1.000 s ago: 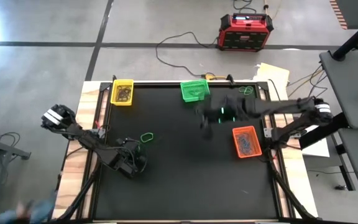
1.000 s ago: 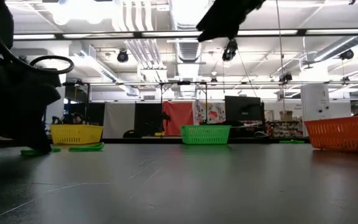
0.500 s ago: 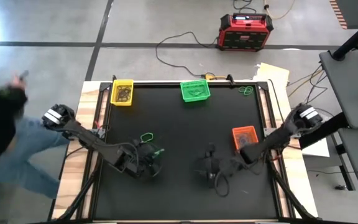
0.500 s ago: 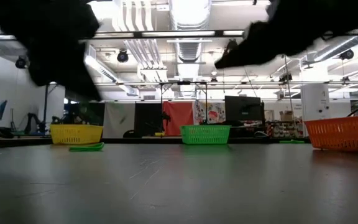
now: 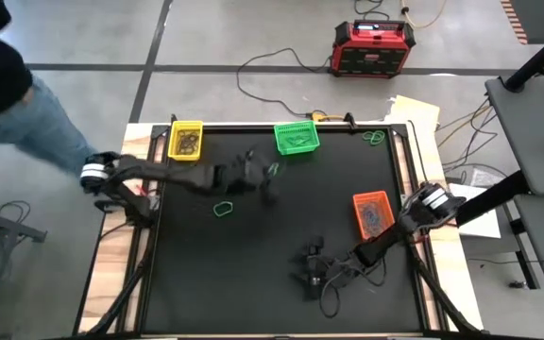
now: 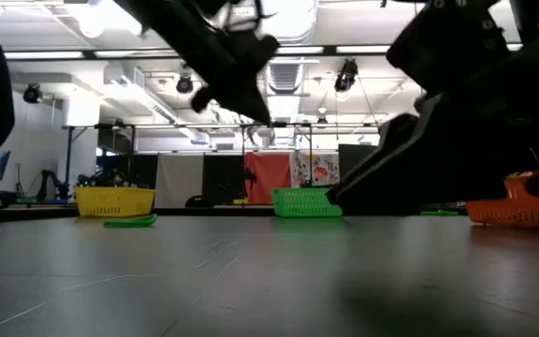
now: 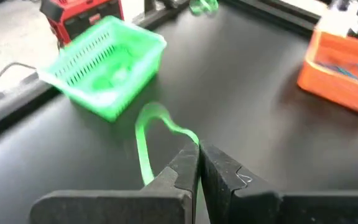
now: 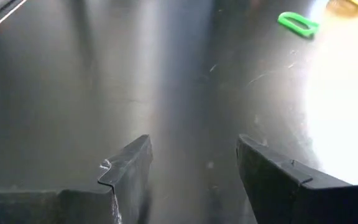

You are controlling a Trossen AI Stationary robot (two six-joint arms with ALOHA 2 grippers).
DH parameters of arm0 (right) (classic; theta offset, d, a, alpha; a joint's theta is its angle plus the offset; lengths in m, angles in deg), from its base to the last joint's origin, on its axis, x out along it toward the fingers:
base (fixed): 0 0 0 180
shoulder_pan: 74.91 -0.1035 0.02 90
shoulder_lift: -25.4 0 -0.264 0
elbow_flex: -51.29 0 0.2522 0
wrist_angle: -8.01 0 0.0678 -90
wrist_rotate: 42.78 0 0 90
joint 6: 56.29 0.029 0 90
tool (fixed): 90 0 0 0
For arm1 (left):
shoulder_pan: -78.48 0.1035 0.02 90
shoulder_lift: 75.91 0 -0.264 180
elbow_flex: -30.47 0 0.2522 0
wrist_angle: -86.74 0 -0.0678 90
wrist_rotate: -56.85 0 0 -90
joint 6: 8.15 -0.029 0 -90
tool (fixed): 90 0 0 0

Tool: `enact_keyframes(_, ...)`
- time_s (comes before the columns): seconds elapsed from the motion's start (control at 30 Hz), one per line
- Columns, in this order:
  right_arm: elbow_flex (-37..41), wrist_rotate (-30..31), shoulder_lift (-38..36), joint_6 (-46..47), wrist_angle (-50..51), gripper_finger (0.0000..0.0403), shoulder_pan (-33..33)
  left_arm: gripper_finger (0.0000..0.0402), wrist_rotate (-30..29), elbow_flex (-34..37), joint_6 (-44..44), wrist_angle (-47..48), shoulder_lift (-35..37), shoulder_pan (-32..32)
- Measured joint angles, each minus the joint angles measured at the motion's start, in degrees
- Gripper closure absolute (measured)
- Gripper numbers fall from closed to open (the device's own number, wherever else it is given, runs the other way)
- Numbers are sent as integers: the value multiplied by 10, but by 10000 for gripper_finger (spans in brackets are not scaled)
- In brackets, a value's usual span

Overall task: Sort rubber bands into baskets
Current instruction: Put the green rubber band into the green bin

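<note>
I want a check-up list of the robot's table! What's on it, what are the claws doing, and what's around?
Surface: black table, wooden edges.
Job's things: yellow basket, green basket, orange basket; green rubber band lying loose; more bands at the far corner.
Clutter: nothing seen.
Claws: left claw shut on a green band near the green basket; right claw open, low over bare table.
Cables: black cable on the floor.
Surroundings: red box; person beside the table.

The table top (image 5: 281,236) is black. One basket (image 5: 187,140) is yellow, one basket (image 5: 296,138) is green, and one basket (image 5: 373,214) is orange. A rubber band (image 5: 222,209) is bright green. The box (image 5: 373,48) is red and black.
</note>
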Motion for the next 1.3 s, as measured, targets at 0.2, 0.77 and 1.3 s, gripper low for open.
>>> enact_keyframes(0.2, -21, 1, 34, 12, -33, 179, -11, 401, 88, -77, -82, -12, -85, 120)
enact_keyframes(0.77, -131, 12, 121, 98, -24, 179, -22, 401, 330, -348, -47, 75, -335, 291)
enact_keyframes(1.3, -240, 24, 140, 158, 124, 179, -25, 401, 382, -463, -210, 245, -412, 323)
